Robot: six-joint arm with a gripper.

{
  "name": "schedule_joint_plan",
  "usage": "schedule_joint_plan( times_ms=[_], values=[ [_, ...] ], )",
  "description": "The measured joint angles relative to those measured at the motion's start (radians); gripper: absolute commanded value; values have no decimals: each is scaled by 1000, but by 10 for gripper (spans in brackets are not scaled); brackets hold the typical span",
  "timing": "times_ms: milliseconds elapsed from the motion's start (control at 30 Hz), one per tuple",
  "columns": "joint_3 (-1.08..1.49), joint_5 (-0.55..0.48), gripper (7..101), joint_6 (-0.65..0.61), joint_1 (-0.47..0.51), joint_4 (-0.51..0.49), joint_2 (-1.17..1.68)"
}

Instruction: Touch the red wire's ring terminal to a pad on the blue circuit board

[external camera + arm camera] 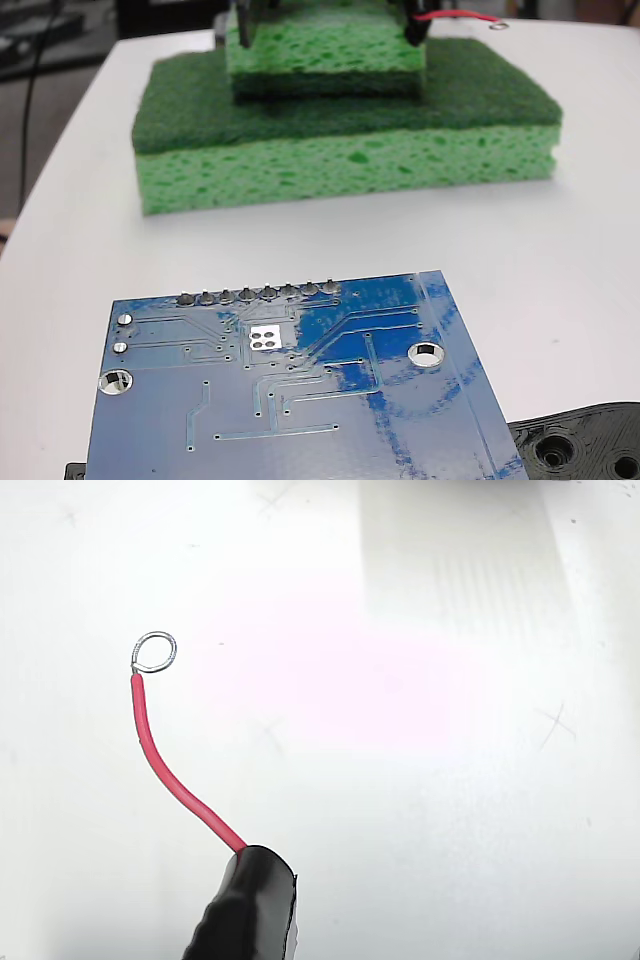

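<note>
Red wire: in the wrist view we see the red wire (170, 780) curve up from a black sleeve (245, 905) at the bottom centre toward the upper left; in the fixed view it is a short red line at the top right of the frame, well behind the board.
Ring terminal: the ring terminal (155, 651) sits at the wire's upper end – over bare white table (450, 810), touching nothing we can make out.
Blue circuit board: the blue circuit board (300, 400) fills the lower centre of the fixed view, solder pins (258, 294) along its far edge.
Pad: the pad (265, 337) lies just below those pins, uncovered.
Sponges: two stacked green sponges (340, 150) stand in the upper half – between board and wire.
Black plastic part: the black plastic part (580, 445) sits at the lower right corner.
Gripper: the gripper's fingers are not clearly shown; we cannot tell their spread.
</note>
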Motion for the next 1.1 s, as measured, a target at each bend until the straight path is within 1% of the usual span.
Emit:
schedule_joint_plan(
  times_ms=[333, 500, 667, 767, 967, 1100],
  values=[
    [0, -8, 1003, -6, -8, -2, 0],
    [-2, -3, 1003, 6, 5, -2, 0],
    [-75, 14, 1003, 38, 17, 2, -40],
    [-156, 37, 1003, 37, 48, -17, -124],
    [-423, 23, 1003, 5, 127, -8, -449],
    [-578, 5, 1003, -11, 178, -5, -614]
  ],
)
